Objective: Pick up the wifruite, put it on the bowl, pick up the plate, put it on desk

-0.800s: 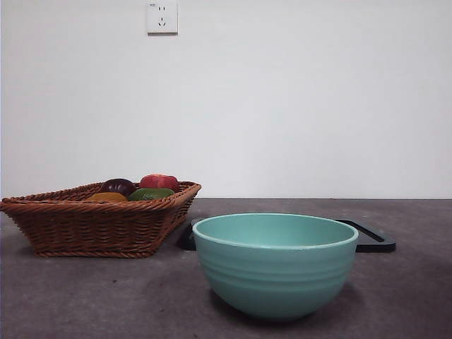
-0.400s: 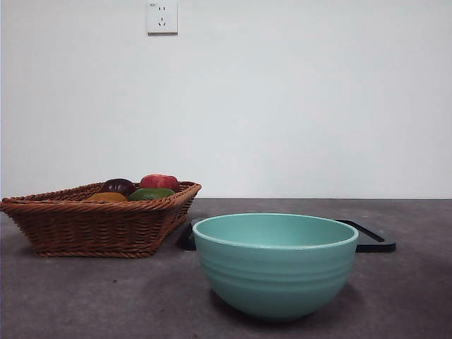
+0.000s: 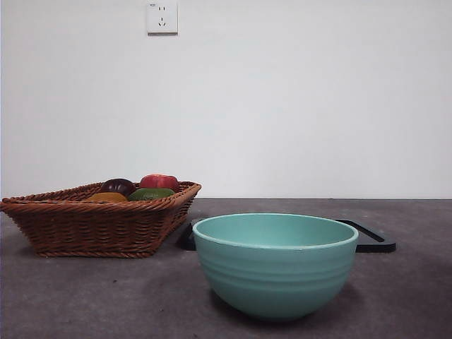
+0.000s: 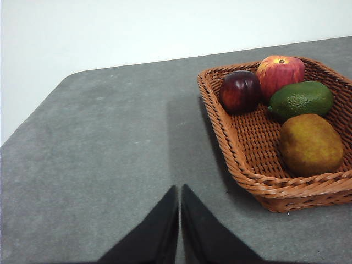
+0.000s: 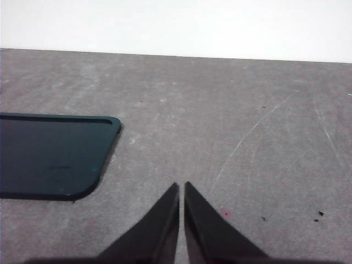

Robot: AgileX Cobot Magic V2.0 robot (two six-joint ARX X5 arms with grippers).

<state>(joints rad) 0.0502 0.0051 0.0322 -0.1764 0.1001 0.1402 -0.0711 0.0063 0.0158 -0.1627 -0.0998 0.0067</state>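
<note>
The orange-brown wifruite [image 4: 311, 144] lies in a wicker basket [image 4: 242, 159], with only its top [image 3: 107, 197] showing over the rim in the front view. The mint-teal bowl [image 3: 275, 265] stands on the grey desk [image 3: 85, 296] near the front, holding nothing I can see. Behind it lies a flat dark plate [image 3: 371, 237], seen from above as a dark rounded-corner slab [image 5: 52, 157]. My left gripper [image 4: 180, 190] hovers shut over bare desk beside the basket. My right gripper [image 5: 181, 186] is shut above the desk, a short way from the plate's corner.
The basket [image 3: 99, 222] at the left also holds a dark purple fruit [image 4: 240, 91], a red apple [image 4: 280, 71] and a green fruit [image 4: 301, 99]. A white wall with a socket [image 3: 162, 17] stands behind the desk.
</note>
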